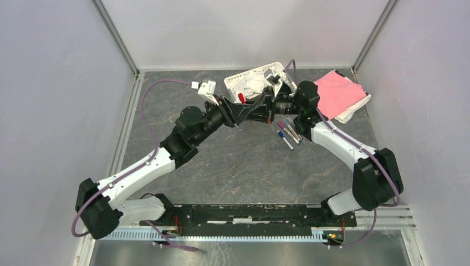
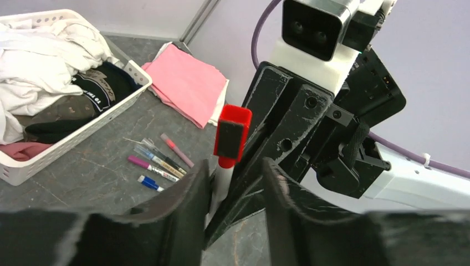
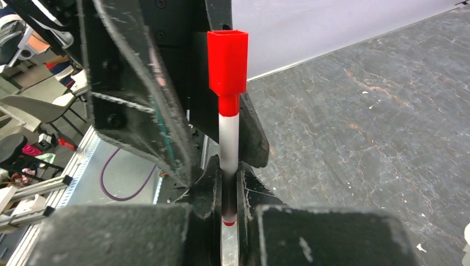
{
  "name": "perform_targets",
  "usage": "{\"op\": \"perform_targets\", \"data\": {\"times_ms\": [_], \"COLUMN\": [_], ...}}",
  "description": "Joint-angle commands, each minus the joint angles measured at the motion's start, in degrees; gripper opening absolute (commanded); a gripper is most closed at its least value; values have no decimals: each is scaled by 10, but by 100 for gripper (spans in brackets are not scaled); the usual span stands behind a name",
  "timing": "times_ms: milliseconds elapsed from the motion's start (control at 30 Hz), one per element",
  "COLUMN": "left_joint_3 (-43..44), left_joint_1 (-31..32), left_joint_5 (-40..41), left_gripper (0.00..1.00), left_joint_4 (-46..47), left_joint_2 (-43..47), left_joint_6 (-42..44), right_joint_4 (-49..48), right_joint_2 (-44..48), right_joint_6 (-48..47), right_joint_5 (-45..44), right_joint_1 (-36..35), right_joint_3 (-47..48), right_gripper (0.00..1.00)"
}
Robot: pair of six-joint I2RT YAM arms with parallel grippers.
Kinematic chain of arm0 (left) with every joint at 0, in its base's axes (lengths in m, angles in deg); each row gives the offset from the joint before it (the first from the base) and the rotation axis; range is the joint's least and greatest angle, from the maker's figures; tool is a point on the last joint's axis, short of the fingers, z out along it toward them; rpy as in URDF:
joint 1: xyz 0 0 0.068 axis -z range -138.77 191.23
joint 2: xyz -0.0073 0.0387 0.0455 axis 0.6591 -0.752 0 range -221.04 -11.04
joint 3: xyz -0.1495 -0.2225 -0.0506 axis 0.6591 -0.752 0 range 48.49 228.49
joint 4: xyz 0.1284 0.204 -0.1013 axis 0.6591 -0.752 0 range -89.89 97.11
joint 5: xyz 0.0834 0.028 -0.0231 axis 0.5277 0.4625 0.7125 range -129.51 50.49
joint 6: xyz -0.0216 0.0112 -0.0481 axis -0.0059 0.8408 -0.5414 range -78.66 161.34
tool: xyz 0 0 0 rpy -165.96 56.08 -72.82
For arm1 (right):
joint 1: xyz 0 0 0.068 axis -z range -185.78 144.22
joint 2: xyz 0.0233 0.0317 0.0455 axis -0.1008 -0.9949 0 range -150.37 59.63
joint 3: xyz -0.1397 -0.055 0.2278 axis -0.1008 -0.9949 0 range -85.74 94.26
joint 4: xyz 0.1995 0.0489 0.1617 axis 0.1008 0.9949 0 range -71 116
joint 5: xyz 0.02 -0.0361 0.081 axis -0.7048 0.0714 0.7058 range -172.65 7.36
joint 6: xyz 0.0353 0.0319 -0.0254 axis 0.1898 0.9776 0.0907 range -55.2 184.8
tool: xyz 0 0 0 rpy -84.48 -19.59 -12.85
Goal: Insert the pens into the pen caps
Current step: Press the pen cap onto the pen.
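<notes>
Pens lie on grey marbled table between pale walls.

We find one piece of writing only: a line of white printed capitals on the dark garment lying in the white basket. It is small and bends over the folds, so we cannot read it with certainty.

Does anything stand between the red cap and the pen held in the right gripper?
Nothing visible does. The red cap already sits over the end of the pen, which the right gripper clamps by its white barrel. The left gripper has its jaws apart either side of that pen, below the cap.
</notes>
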Motion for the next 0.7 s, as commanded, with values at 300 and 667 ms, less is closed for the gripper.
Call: {"op": "perform_targets", "data": {"times_ms": [300, 667], "left_joint_3": [21, 91], "left_joint_1": [5, -14], "left_joint_5": [-29, 30], "left_gripper": [80, 87], "left_joint_4": [-115, -195], "left_joint_2": [60, 113], "left_joint_6": [14, 35], "right_joint_4": [-19, -69], "right_joint_2": [39, 47], "right_joint_6": [-31, 39], "right_joint_5": [-49, 4], "right_joint_1": [-4, 2], "right_joint_3": [-37, -73], "right_gripper": [0, 2]}}
